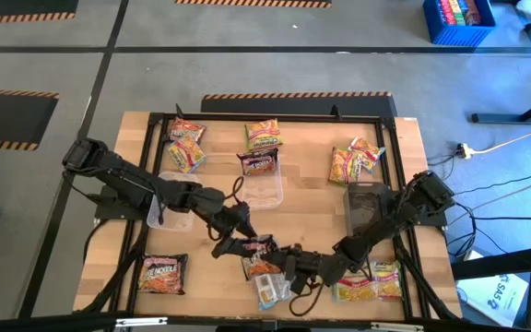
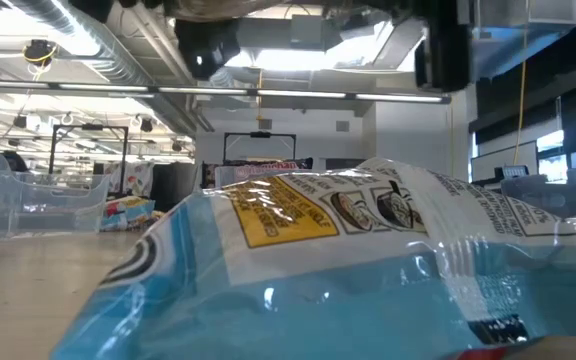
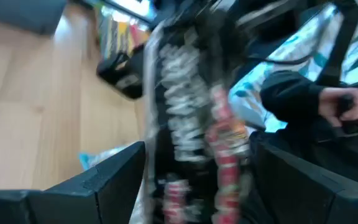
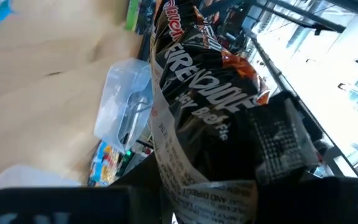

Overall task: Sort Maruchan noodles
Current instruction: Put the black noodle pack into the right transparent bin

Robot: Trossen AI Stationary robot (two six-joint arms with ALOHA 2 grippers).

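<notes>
table [image 1: 312,217]; dark packet [image 1: 256,246] between grippers

The high view looks straight down on the whole wooden surface [image 1: 312,217] and both arms. The low view sits at surface level, facing the room, pressed close against a light blue packet [image 2: 368,280]. Each wrist view looks past its own jaws, both sharing the dark maroon packet [image 4: 210,106] at close range.
</notes>
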